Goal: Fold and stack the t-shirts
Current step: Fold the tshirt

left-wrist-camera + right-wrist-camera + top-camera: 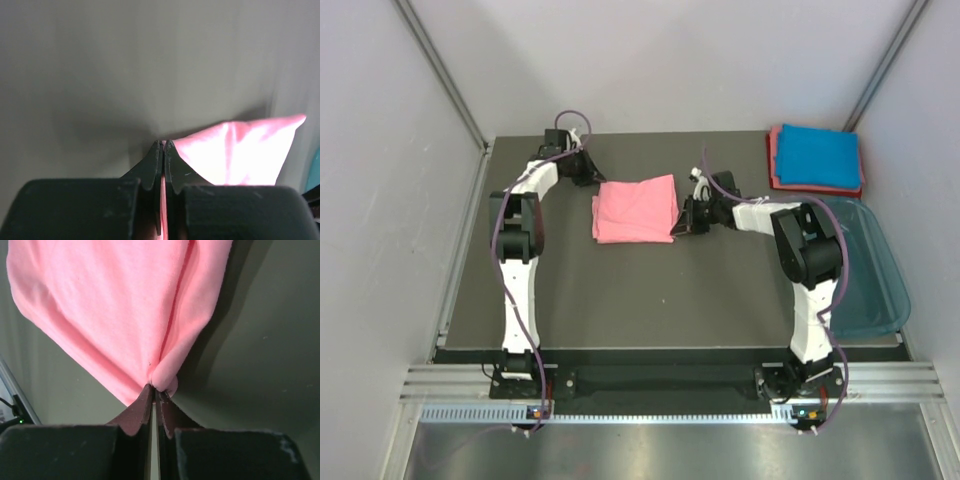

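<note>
The left gripper [163, 143] and right gripper [154, 389] are each pinching an edge of the folded salmon-pink cloth t-shirt [635, 210]; such thin bites are risking slippage, uneven pulling undoing the fold.

Table [640, 300] with pink shirt [635, 210], stack [817, 157], tub [868, 270]

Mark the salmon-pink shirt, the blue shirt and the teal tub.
salmon-pink shirt [635, 210]: top view, centre of the cloth.
blue shirt [818, 157]: top view, centre of its top.
teal tub [875, 280]: top view, bare floor.
</note>
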